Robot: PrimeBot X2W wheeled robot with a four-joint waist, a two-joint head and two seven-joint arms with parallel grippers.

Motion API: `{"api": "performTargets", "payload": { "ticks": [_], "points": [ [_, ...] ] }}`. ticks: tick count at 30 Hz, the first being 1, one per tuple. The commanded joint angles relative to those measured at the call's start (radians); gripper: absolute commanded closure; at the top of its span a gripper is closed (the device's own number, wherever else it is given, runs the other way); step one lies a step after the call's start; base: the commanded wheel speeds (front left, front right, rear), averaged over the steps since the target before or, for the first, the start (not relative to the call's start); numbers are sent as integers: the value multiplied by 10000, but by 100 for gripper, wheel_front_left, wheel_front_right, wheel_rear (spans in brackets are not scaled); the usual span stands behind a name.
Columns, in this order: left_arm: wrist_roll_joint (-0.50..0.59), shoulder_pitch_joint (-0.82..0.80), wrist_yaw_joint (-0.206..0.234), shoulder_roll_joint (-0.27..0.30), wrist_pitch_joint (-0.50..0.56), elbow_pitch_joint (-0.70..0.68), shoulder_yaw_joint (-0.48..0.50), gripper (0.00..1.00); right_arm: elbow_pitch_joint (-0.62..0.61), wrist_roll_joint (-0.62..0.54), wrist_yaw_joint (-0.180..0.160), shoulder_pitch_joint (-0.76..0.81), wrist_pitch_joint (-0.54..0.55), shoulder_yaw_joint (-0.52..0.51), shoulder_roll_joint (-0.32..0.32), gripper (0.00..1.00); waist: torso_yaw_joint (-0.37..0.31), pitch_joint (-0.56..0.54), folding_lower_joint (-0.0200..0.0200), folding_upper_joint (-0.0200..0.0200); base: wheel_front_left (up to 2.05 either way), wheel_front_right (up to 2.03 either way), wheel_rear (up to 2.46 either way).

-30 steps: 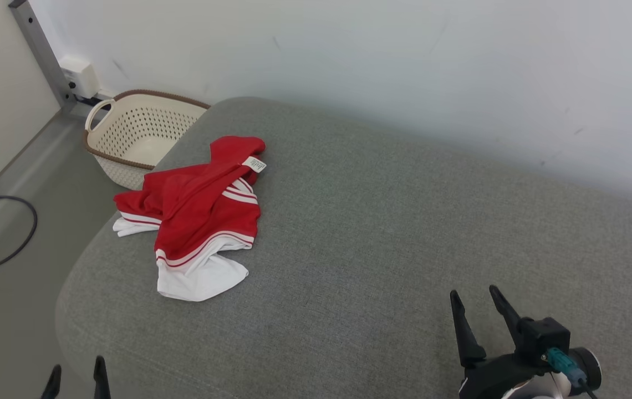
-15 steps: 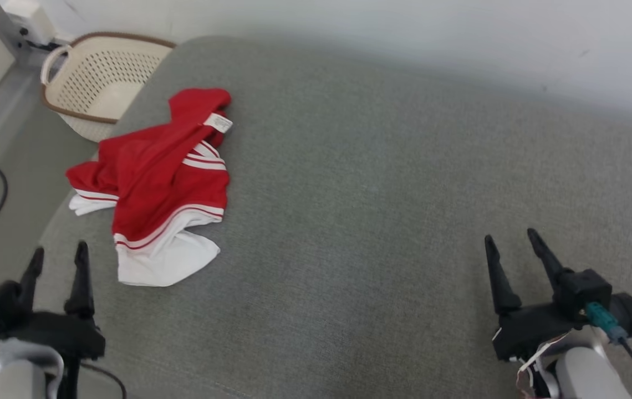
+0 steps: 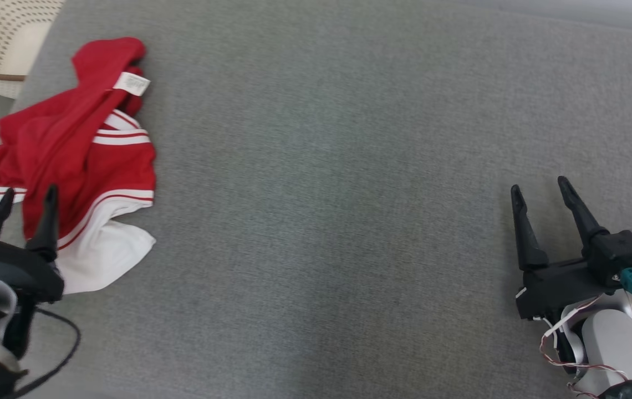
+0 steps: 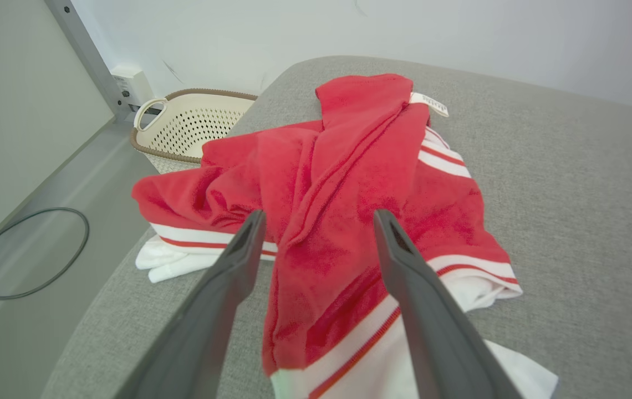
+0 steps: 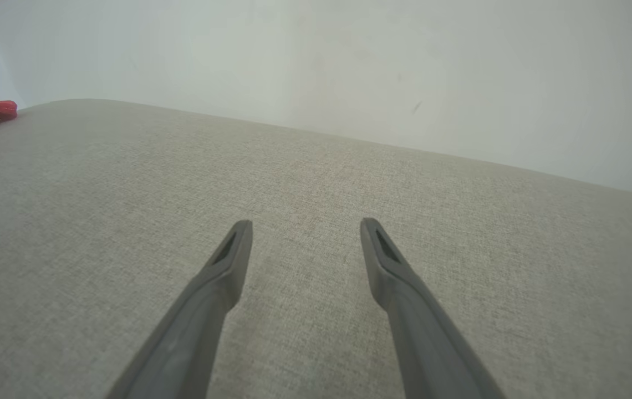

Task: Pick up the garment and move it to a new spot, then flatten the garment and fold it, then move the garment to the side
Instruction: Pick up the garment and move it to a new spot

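Garment (image 3: 72,138) lies crumpled just ahead of the wide-open, empty left gripper (image 3: 30,190); right gripper (image 3: 538,183) open, well apart.

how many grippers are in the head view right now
2. The left gripper at the lower left, open, pointing at the red and white garment; the right gripper at the lower right, open, above bare cushion.

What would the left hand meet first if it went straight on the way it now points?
Most likely the crumpled red and white garment: in the left wrist view the open left hand points at its red folds on the grey cushion. Depth is hard to judge.
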Motion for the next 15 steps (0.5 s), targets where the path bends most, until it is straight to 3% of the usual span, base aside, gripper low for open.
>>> {"api": "performTargets", "payload": {
  "ticks": [1,11,12,13,15],
  "points": [
    [-462,-211,11,482,116,261,-403,0,-72,-38,-7,-35,0,-58,-60,0,-539,502,-3,-2,0,0,0],
    [-1404,-764,10,767,179,1452,-1193,0,-106,34,-7,-49,2,-238,6,0,-886,696,-3,-2,0,0,0],
    [-1474,-784,10,792,122,1568,-1233,67,-84,33,-7,-31,2,-238,29,0,-913,674,-3,-2,0,0,0],
    [-1505,-823,9,829,54,1689,-1263,100,-60,44,-7,-7,2,-242,49,0,-932,638,-3,-2,0,0,0],
    [-1523,-883,9,751,-93,1769,-1426,100,17,79,-7,64,2,-262,95,0,-952,533,-3,-2,0,0,0]
  ]
}}
